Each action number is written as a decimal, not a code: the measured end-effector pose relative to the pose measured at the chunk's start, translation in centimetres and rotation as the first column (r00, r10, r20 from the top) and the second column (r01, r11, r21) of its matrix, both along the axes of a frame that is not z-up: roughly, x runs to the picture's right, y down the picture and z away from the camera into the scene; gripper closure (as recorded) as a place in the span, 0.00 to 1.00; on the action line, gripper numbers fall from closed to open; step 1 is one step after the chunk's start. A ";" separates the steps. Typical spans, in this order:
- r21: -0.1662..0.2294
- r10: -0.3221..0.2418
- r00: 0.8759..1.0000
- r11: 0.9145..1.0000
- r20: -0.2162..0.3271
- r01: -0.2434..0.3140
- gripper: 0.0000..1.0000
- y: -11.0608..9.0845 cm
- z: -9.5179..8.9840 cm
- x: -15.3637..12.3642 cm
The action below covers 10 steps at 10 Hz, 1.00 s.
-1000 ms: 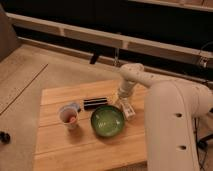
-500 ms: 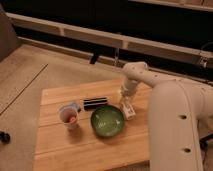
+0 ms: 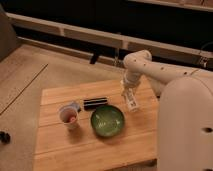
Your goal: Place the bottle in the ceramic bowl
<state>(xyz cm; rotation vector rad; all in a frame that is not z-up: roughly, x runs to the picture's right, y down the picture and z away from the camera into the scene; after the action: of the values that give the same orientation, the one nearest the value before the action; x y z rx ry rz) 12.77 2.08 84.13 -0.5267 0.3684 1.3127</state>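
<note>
Where tool (image 3: 129, 94) grips one bottle (image 3: 132, 101), one ceramic bowl (image 3: 107, 120), one cup (image 3: 69, 114), one bar (image 3: 95, 103)

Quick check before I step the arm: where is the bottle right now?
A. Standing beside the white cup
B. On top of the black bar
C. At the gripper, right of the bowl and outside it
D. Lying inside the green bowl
C. The bottle sits at the gripper, beyond the right rim of the ceramic bowl, whose inside holds nothing.
</note>
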 end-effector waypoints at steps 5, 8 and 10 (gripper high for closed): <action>-0.026 -0.044 0.992 0.999 0.117 0.048 1.00 3.6 -4.3 -8.3; -0.051 -0.011 0.981 0.998 0.192 0.021 1.00 5.3 -2.5 -11.1; -0.065 -0.012 0.975 0.998 0.224 0.027 0.99 5.9 -2.1 -12.2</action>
<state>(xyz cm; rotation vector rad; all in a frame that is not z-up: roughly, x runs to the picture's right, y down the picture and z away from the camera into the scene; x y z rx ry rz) 0.54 7.96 82.04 -0.7187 0.2309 1.2111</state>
